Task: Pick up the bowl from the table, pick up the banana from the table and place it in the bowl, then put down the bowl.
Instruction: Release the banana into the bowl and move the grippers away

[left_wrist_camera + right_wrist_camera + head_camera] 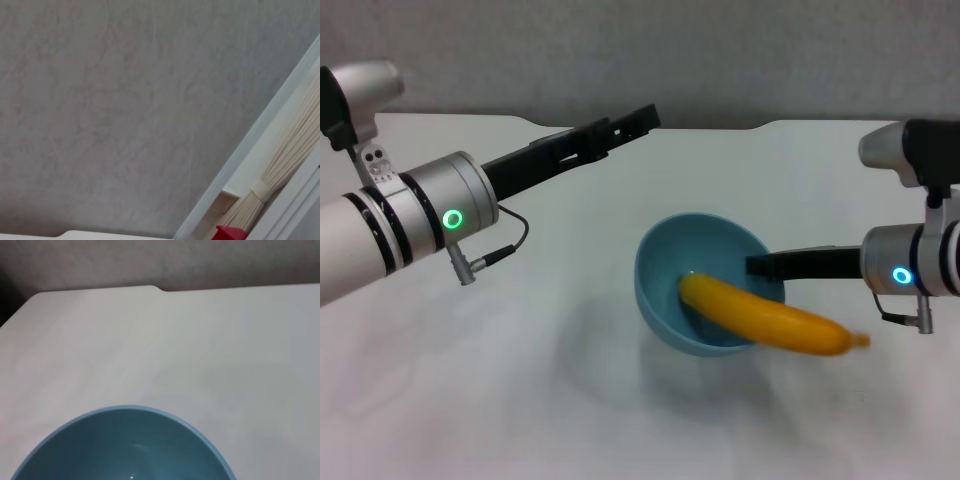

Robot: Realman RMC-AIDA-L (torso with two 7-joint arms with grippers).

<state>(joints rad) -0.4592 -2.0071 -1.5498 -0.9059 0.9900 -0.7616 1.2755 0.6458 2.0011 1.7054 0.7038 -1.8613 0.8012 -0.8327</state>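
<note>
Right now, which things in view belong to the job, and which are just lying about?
Job:
- bowl, right gripper at its rim
- banana, one end in the bowl, the other over the rim
- table
- left gripper, raised near the table's far edge

Lying about:
- red item and tied curtain, off the table

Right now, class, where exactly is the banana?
In the head view the banana lies tilted in the blue bowl, right of the table's centre, one end inside and the other sticking out over the rim, just below the right gripper.
</note>
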